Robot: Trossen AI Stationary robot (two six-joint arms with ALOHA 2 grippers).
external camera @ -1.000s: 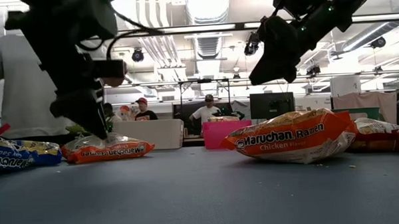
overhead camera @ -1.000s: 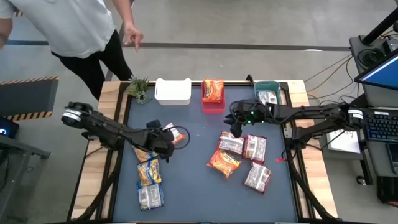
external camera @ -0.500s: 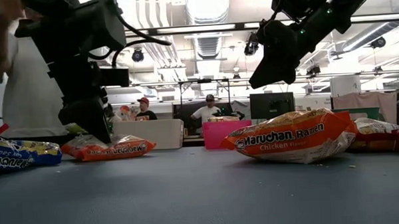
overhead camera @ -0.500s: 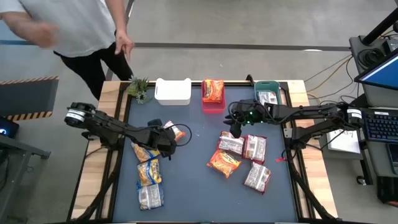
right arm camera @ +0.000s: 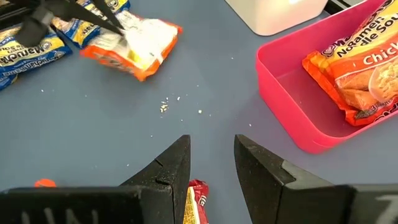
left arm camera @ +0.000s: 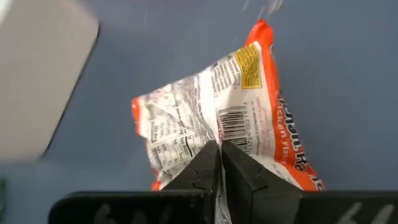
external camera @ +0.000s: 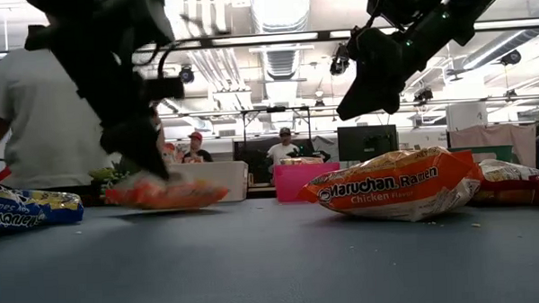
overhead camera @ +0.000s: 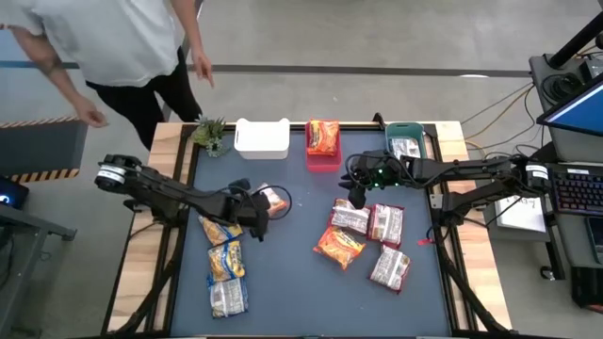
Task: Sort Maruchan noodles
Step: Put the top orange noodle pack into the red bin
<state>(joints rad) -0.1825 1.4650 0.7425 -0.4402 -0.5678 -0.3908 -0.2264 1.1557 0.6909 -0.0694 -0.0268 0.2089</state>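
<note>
Left gripper (left arm camera: 219,163) clamped on orange noodle packet (left arm camera: 231,112), long axis running straight out from the fingertips, lifted just off the mat. Right gripper (right arm camera: 211,163) hovering, jaws narrowly apart, empty.

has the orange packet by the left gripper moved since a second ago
Yes. The orange packet, pinched in the left gripper, has come up off the table and shifted slightly right, toward the pink bin in the low view.

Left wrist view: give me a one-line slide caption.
Left tool shut on the edge of an orange noodle packet, its barcode side facing the camera, above the blue table.
</note>
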